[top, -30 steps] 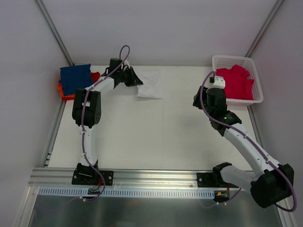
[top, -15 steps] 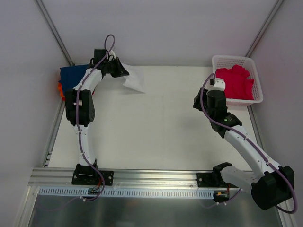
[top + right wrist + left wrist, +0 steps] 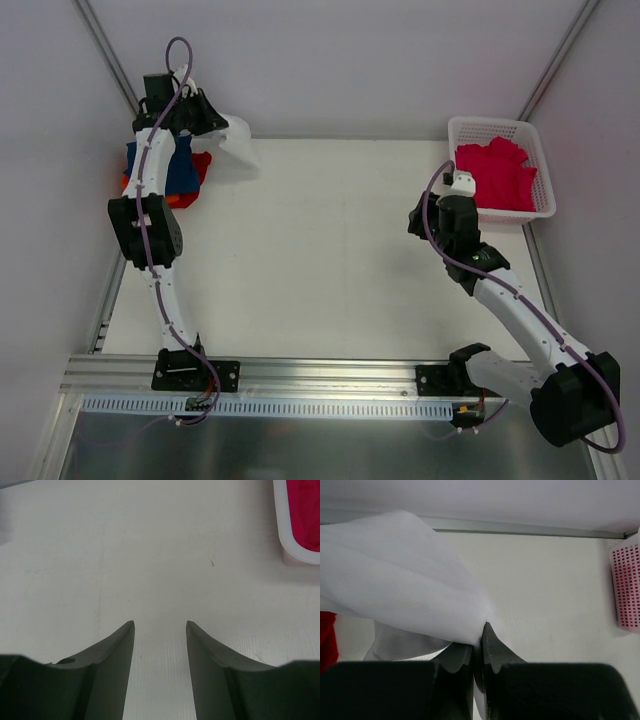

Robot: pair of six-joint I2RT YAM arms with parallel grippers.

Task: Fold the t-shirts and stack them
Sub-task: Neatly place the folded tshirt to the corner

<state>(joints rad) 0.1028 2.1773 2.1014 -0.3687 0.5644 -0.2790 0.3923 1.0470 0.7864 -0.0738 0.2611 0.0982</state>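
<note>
The soft white cloth t-shirt (image 3: pixel 395 580) is clamped aloft in the left gripper (image 3: pixel 481 630) beside the navy blue cloth t-shirt (image 3: pixel 183 172) (far-left corner); the right gripper (image 3: pixel 160 625) is spread apart above the white tabletop (image 3: pixel 75 555).

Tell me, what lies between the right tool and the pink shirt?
Bare table, then the basket's white wall before the pink shirt: right wrist view.
</note>
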